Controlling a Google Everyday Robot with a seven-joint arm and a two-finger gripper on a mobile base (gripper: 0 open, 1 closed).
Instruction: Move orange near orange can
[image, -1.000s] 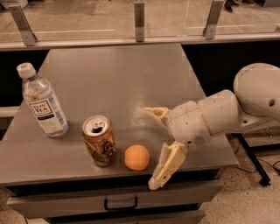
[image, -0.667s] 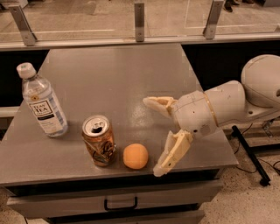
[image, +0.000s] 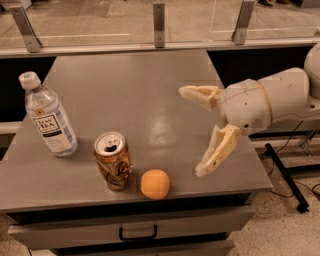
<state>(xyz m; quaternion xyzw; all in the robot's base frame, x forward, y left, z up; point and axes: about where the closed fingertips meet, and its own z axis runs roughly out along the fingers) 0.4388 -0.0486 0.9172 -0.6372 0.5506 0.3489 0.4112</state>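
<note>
The orange (image: 155, 183) lies on the grey table (image: 135, 95) near its front edge. The orange can (image: 113, 160) stands upright just left of it, a small gap between them. My gripper (image: 192, 131) is open and empty, hovering over the table's right side, to the right of and a little above the orange. One finger (image: 198, 94) points left at the back, the other finger (image: 217, 150) hangs down toward the front edge.
A clear tea bottle with a white cap (image: 47, 116) stands at the table's left edge. A glass railing with metal posts (image: 159, 24) runs behind the table. A drawer with a black handle (image: 136, 233) sits under the tabletop. Cables lie on the floor at right.
My gripper has pulled back to the right and risen away from the orange, staying open. The orange has moved slightly toward the front edge; the can has not moved.
</note>
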